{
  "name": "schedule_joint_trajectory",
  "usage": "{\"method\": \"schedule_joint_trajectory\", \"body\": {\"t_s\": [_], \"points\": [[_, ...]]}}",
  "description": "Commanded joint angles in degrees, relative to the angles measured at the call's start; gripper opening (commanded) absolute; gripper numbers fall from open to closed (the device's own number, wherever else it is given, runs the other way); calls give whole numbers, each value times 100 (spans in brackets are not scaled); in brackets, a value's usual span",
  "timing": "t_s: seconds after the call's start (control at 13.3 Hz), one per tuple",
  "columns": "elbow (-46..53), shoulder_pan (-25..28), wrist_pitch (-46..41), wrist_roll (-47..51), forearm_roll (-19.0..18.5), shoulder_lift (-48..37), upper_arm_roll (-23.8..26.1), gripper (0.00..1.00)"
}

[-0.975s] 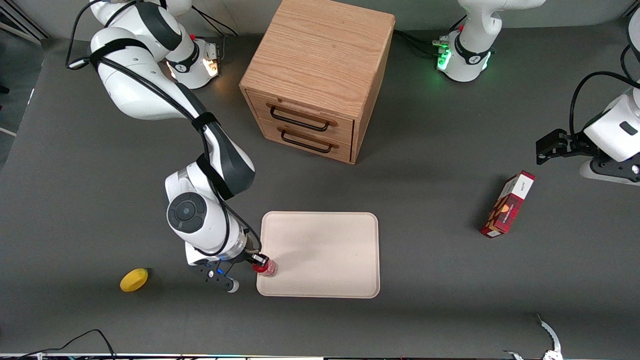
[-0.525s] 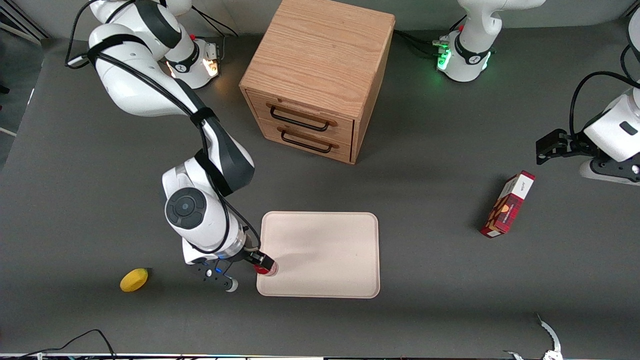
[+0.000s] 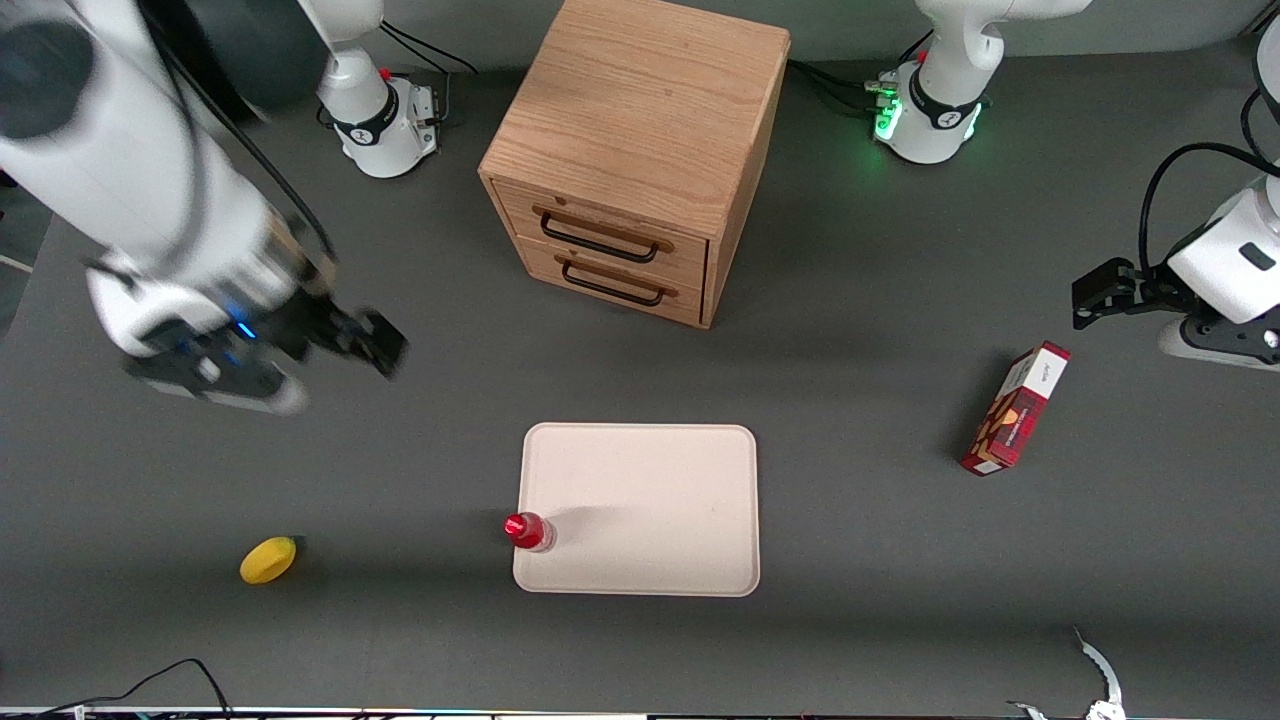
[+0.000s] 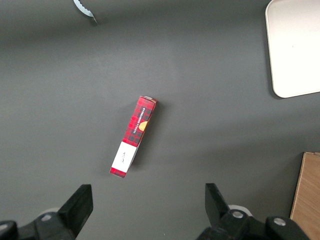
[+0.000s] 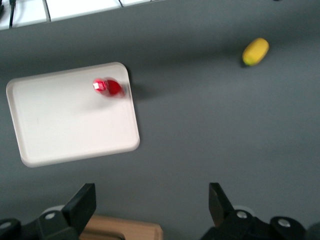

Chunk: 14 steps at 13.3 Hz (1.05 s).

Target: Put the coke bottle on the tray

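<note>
Gripper point(image 3: 375, 340) high above table, fingers spread; coke bottle point(image 3: 527, 531) upright at tray point(image 3: 660, 500) corner.

On the counter point(image 3: 850, 400) stood one coke bottle point(image 3: 527, 532), one tray point(image 3: 650, 500), one lemon point(image 3: 268, 559) and one red carton point(image 3: 1015, 408). There was one wooden cabinet point(image 3: 640, 130) with two drawers. One gripper point(image 3: 375, 345) hung above the counter with its fingers apart.

Coke bottle point(image 3: 527, 532) (upright) on tray point(image 3: 650, 500)
</note>
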Motion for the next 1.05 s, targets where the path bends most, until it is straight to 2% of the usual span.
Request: {"method": "schedule_joint_trajectory", "body": {"t_s": [0.0,0.15,0.38,0.53,0.97], "points": [[-2636,-227,634,-1055,904,-1912,-1001,100],[-4192,-227,1424,-1697,1091,-2845,-1574,100],[-5812,-227,2575,-1788,1143,-3551,-1839,100],[-5861,-219,2563,-1814,1311,-3562,-1858,100],[-4543,-166,1367,-1805,1311,-2946,-1875,100]]}}
